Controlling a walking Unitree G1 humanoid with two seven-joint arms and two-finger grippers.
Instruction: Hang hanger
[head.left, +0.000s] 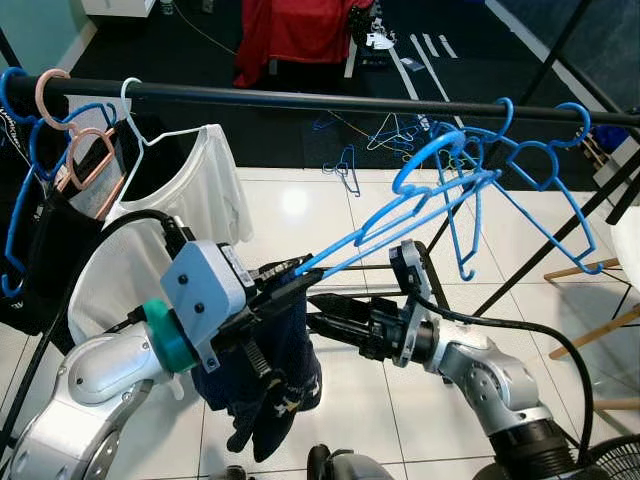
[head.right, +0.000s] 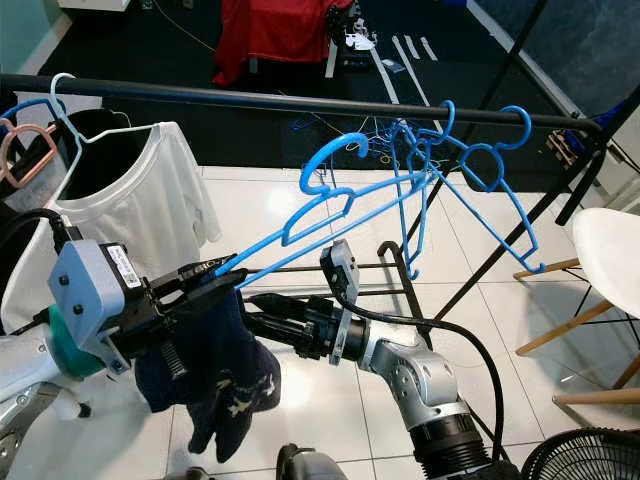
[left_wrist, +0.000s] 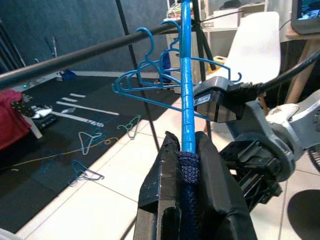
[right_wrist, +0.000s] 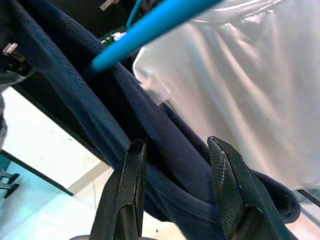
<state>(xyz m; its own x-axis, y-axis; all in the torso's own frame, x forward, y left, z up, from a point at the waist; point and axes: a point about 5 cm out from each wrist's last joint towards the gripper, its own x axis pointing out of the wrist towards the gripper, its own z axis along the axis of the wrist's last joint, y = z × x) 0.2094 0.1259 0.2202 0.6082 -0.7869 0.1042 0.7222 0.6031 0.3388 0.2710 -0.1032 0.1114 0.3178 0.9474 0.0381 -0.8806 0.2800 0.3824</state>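
Observation:
My left gripper (head.left: 285, 282) is shut on one end of a blue hanger (head.left: 400, 215), with a navy garment (head.left: 268, 375) draped over that end and hanging down. The hanger slants up to the right, and its hook (head.left: 418, 160) sits just below the black rail (head.left: 300, 98). In the left wrist view the hanger bar (left_wrist: 186, 100) runs out from between the fingers (left_wrist: 162, 185). My right gripper (head.left: 322, 326) is open and reaches in from the right. The navy fabric (right_wrist: 170, 150) lies just beyond its fingertips.
A white shirt (head.left: 205, 190) on a white hanger and pink and blue hangers (head.left: 80, 160) hang at the rail's left. Two empty blue hangers (head.left: 530, 160) hang at its right. Loose hangers (head.left: 345, 168) lie on the floor beyond. A white chair (head.right: 610, 240) and a fan (head.right: 590, 460) stand right.

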